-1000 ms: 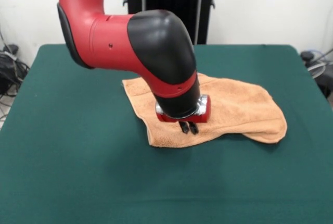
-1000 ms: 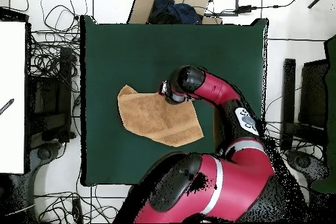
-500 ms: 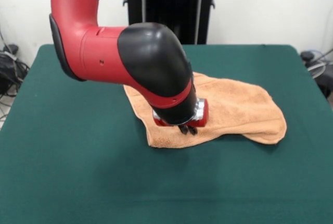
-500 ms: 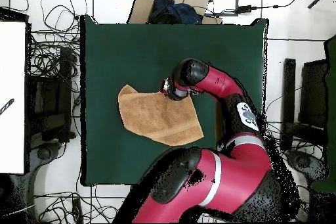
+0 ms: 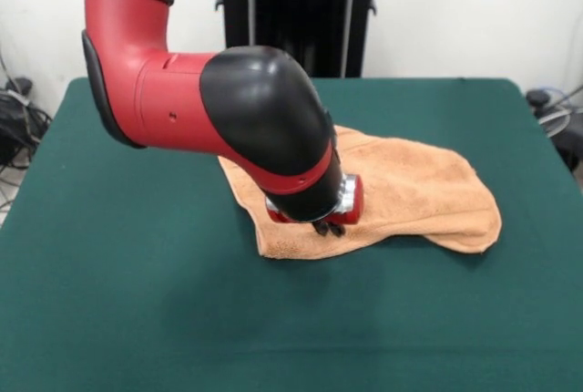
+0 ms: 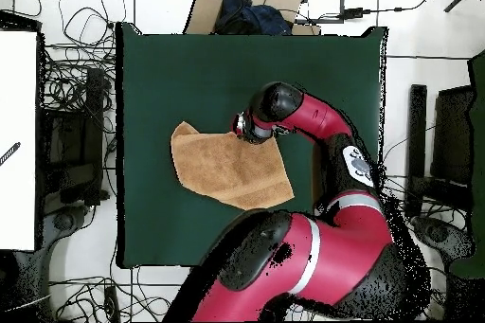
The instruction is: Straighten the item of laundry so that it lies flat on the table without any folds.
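The item of laundry (image 5: 428,187), a peach-orange towel, lies rumpled on the green table (image 5: 137,301). Its right end is folded over into a rounded lump. My gripper (image 5: 329,227) points down and is low on the towel close to its front edge, left of the cloth's middle. The red wrist and black elbow hide the cloth behind it. From overhead, the towel (image 6: 223,168) is an uneven slanted shape on the table (image 6: 189,63), and the gripper (image 6: 242,130) sits at its upper right corner.
The red and black arm (image 5: 228,109) leans over the left half of the towel. Cables and boxes lie on the floor (image 6: 66,101) around the table. Bare green table surrounds the cloth on all sides.
The arm has swung slightly left in the front view and the gripper has stayed low on the towel. The towel's outline has barely shifted.
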Motion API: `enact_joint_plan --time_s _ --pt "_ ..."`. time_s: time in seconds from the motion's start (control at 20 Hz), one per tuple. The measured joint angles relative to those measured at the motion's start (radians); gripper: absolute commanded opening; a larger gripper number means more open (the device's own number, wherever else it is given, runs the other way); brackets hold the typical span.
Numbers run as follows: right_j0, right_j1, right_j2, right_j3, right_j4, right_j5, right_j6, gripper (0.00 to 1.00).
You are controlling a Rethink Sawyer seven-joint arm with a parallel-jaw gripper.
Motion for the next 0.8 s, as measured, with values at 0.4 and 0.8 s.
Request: enact_joint_plan --time_s 0.4,0.8 --pt "-0.001 -0.047 0.0 0.026 -0.002 -0.001 0.0 0.0" --pt "-0.009 -0.109 -0.001 0.029 -0.005 -0.002 0.0 0.0"
